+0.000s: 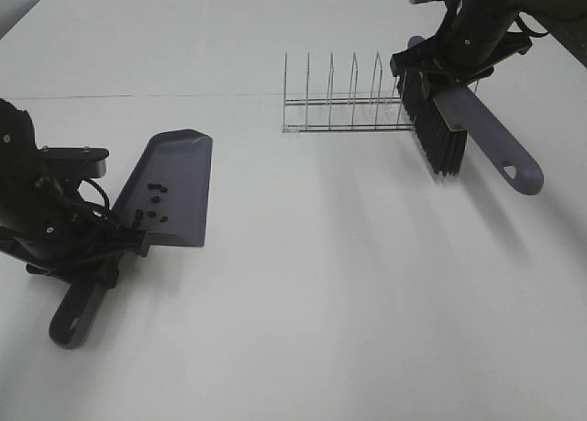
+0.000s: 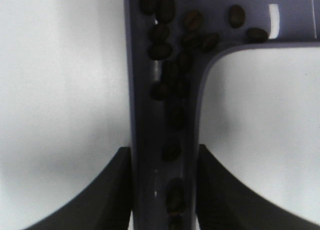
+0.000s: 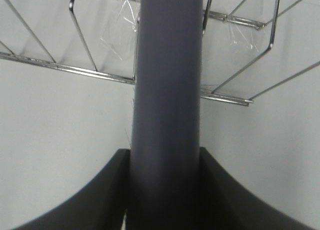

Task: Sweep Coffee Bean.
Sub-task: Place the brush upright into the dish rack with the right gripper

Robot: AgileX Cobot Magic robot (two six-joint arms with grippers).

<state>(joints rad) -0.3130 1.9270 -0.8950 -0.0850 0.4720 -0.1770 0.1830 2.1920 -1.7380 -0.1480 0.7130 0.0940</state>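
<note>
The grey-purple dustpan (image 1: 171,187) lies on the white table at the left, with several coffee beans (image 1: 151,204) in its blade. My left gripper (image 1: 101,256) is shut on the dustpan's handle (image 2: 162,135); in the left wrist view coffee beans (image 2: 170,64) lie along the handle channel. My right gripper (image 1: 449,68) is shut on the brush's grey-purple handle (image 3: 167,89) and holds the brush (image 1: 440,127), black bristles down, at the right end of the wire rack.
A wire dish rack (image 1: 344,105) stands at the back centre; it also shows in the right wrist view (image 3: 65,69) behind the brush handle. The white table (image 1: 348,283) stretches between the dustpan and the brush.
</note>
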